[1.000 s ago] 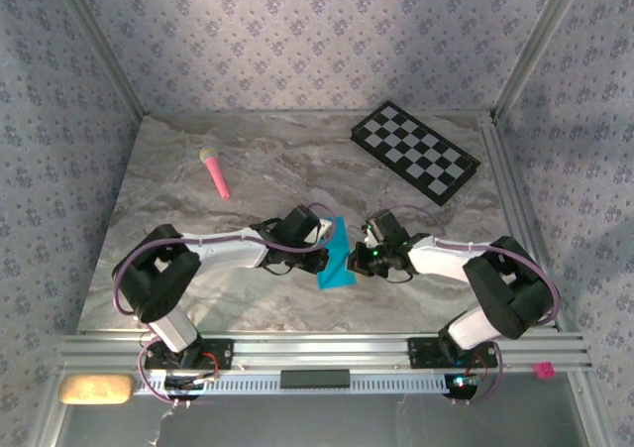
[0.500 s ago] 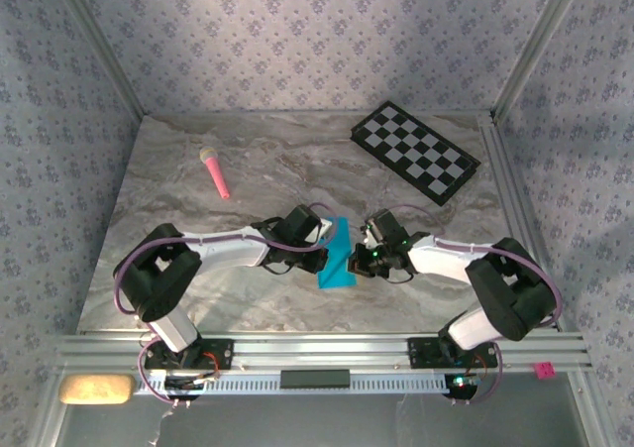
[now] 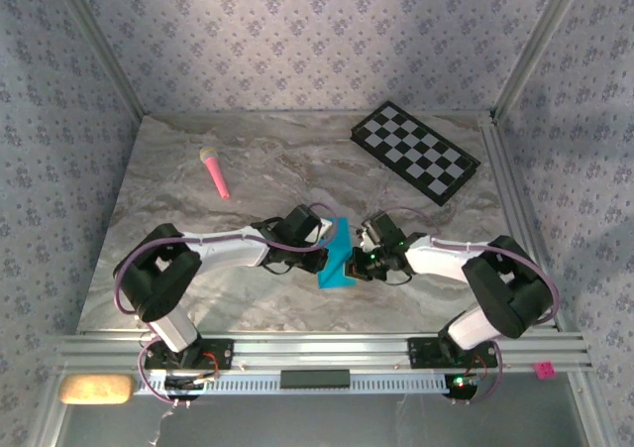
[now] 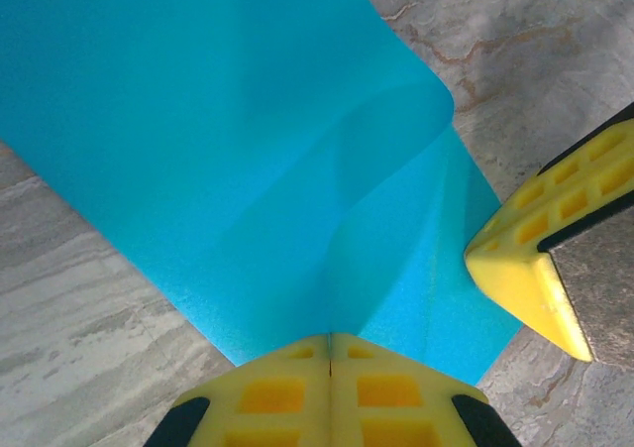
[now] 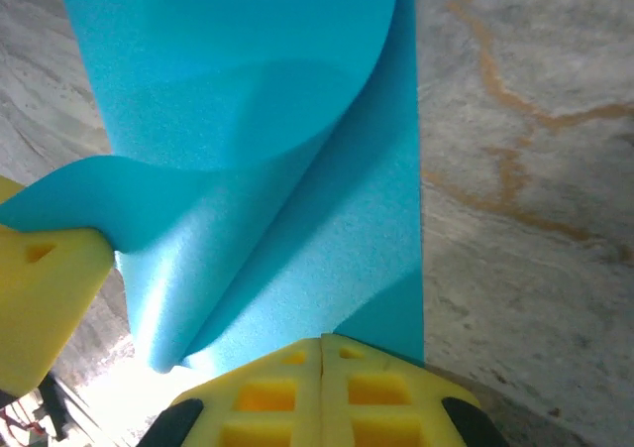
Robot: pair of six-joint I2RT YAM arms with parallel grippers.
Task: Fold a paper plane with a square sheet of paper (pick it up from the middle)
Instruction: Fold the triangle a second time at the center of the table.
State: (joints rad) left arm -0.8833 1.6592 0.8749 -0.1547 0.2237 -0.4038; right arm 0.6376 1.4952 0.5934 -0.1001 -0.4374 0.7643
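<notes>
- The overhead view is evenly, softly lit; the grey marbled tabletop carries a pale sheen near its middle.
- In the left wrist view the bright cyan-blue sheet of paper looks saturated, with soft darker shading along its folds.
- The right wrist view has blown-out white glare at lower left, under the paper's curl.

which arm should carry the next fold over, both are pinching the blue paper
Left, probably: the left gripper is shut on the lifted, curling layer of the square sheet of paper, while the right gripper pinches the flatter edge lying near the table, so it suits anchoring.
</notes>
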